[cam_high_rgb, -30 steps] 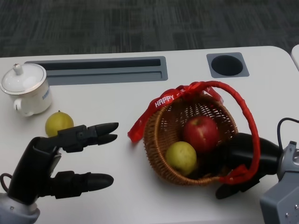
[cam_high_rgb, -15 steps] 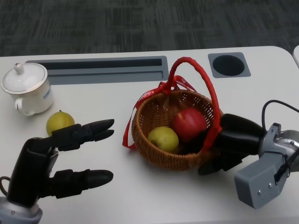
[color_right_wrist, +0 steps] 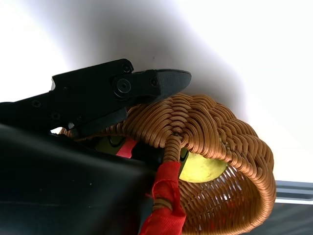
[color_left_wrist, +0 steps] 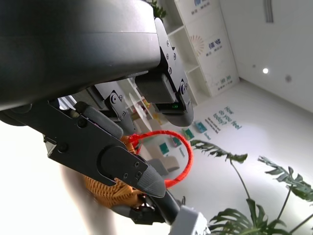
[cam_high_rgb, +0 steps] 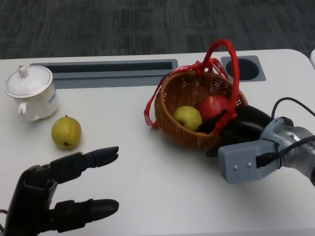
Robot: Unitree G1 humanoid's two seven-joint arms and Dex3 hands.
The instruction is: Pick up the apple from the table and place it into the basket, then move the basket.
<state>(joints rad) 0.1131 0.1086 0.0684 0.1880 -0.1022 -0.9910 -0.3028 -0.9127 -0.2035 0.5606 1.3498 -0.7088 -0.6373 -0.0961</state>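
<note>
The red apple [cam_high_rgb: 214, 106] already lies inside the wicker basket [cam_high_rgb: 182, 129], touching a yellow-green fruit [cam_high_rgb: 188, 117] beside it; the placing looks done and the moving is the step in hand. The basket sits tilted, its mouth tipped toward the robot, its red-wrapped handle [cam_high_rgb: 232, 69] arching above the rim and a red ribbon [cam_high_rgb: 150, 108] trailing off the side away from the right hand.

The right hand [cam_high_rgb: 239, 124] grips the basket at the rim where the handle joins — in the right wrist view one finger lies along the outside of the weave while the rest of the hand is at the rim, so the wall is clamped between them.

By the look of it the basket is light and somewhat springy, its weave rough enough to give a sure hold, but two round fruits will roll toward the low side and shift the load. The handle root is likely the stiffest place to hold; the ribbon could snag.

Well apart from the basket, on its ribbon side, the left hand [cam_high_rgb: 47, 194] hovers with fingers spread, holding nothing. A yellow pear-like fruit [cam_high_rgb: 66, 131] and a white lidded cup [cam_high_rgb: 33, 93] stand beyond it on the white table [cam_high_rgb: 147, 182].
</note>
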